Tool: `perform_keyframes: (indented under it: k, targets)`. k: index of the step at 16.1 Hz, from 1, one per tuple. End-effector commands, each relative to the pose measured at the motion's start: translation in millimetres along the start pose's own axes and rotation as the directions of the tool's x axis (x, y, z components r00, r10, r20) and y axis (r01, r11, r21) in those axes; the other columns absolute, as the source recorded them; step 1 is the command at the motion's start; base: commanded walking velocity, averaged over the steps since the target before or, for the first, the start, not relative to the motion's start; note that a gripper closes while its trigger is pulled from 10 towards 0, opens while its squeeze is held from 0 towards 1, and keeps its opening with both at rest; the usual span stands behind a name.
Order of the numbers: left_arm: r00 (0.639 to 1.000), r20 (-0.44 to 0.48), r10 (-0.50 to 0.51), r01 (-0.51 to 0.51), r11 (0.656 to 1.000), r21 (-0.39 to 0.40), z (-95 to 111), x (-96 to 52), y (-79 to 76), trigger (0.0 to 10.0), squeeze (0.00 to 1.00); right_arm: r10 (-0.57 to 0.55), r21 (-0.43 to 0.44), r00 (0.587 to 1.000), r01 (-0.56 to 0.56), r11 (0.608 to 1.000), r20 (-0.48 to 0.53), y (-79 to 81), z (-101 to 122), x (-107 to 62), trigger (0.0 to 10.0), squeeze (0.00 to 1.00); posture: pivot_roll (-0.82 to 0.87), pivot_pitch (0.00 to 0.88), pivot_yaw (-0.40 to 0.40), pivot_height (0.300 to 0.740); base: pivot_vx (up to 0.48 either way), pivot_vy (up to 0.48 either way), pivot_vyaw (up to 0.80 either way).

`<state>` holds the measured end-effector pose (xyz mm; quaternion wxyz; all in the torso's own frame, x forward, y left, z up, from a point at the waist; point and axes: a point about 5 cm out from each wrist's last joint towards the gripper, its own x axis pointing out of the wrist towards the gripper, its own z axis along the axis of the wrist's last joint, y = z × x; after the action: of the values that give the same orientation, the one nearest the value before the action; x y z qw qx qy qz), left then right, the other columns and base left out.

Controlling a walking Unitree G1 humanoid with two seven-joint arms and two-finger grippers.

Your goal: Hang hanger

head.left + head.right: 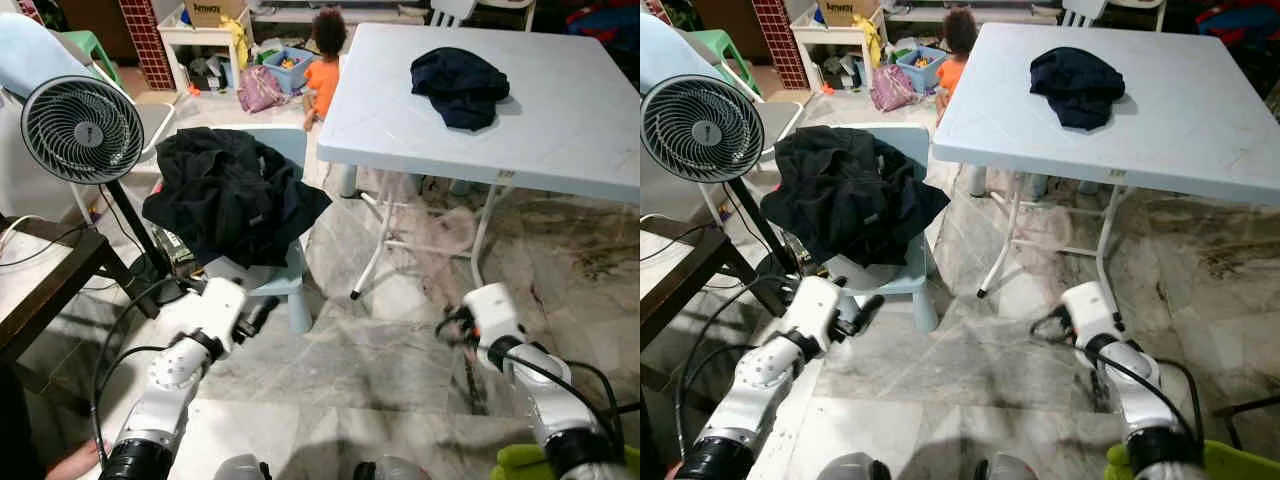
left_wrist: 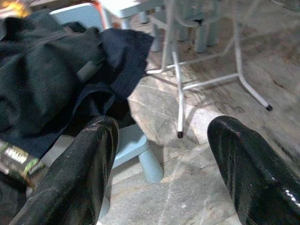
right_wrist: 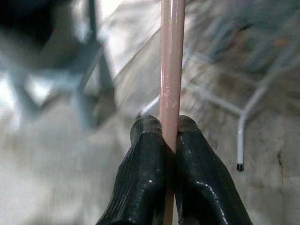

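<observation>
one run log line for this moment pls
right gripper: jaws shut on thin pink plastic hanger bar | left gripper: jaws open, empty, near black jacket on pale blue chair

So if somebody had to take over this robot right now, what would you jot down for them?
Right gripper: shut on a thin pink hanger bar, held low over the marble floor near the white folding table.
Left gripper: open, holding nothing, pointing at the black garment heaped on the small blue chair.
Another dark garment lies on the table.
Done: hanger picked up.
Left: hanging it; I can't make out a rail here.
</observation>
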<state>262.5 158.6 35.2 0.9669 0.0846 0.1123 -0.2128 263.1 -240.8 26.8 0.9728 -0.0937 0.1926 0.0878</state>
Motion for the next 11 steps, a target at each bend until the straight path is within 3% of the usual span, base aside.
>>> perform_keyframes:
  k: [1, 2, 3, 4, 6, 11]
  targets:
    - [1.000, 0.008, 0.027, -0.027, 0.999, -0.018, 3.1, 0.3, 3.4, 10.0, 0.00, -0.057, 0.049, 0.997, 0.055, 0.997, 0.052, -2.4, 8.9, -0.4, 2.5, 0.00, -0.07, 0.000, -0.001, 0.740, 0.000, 0.000, 0.00]
    - [0.999, 0.024, 0.030, -0.029, 0.998, -0.054, 7.1, 3.5, 1.5, 10.0, 0.00, -0.104, 0.094, 0.989, 0.094, 0.991, 0.104, 2.8, 15.6, -1.3, 3.7, 0.00, -0.07, 0.000, -0.002, 0.740, 0.000, 0.000, 0.00]
    - [0.999, 0.037, 0.026, -0.023, 0.997, -0.075, 12.7, 7.9, -0.4, 10.0, 0.00, -0.152, 0.129, 0.979, 0.134, 0.983, 0.134, 10.0, 23.1, -2.9, 4.3, 0.00, -0.07, 0.000, -0.002, 0.740, 0.000, 0.000, 0.00]
    - [0.998, 0.051, 0.029, -0.024, 0.995, -0.098, 16.6, 10.7, 1.2, 10.0, 0.00, -0.168, 0.144, 0.979, 0.151, 0.978, 0.115, 15.8, 23.6, -2.9, 10.0, 0.00, -0.07, 0.000, -0.003, 0.740, 0.000, 0.000, 0.00]
    - [0.998, 0.056, 0.036, -0.029, 0.992, -0.126, 19.0, 11.9, 4.2, 10.0, 0.00, -0.180, 0.152, 0.978, 0.163, 0.975, 0.104, 20.5, 23.7, -2.7, 10.0, 0.00, -0.07, 0.000, -0.003, 0.740, 0.000, 0.191, -0.24]
    - [0.999, 0.046, 0.023, -0.016, 0.990, -0.140, 18.4, 12.4, 4.2, 10.0, 0.00, -0.202, 0.162, 0.975, 0.186, 0.969, 0.090, 19.4, 25.0, -6.4, 10.0, 0.00, -0.07, 0.000, -0.003, 0.740, 0.000, 0.477, -0.80]
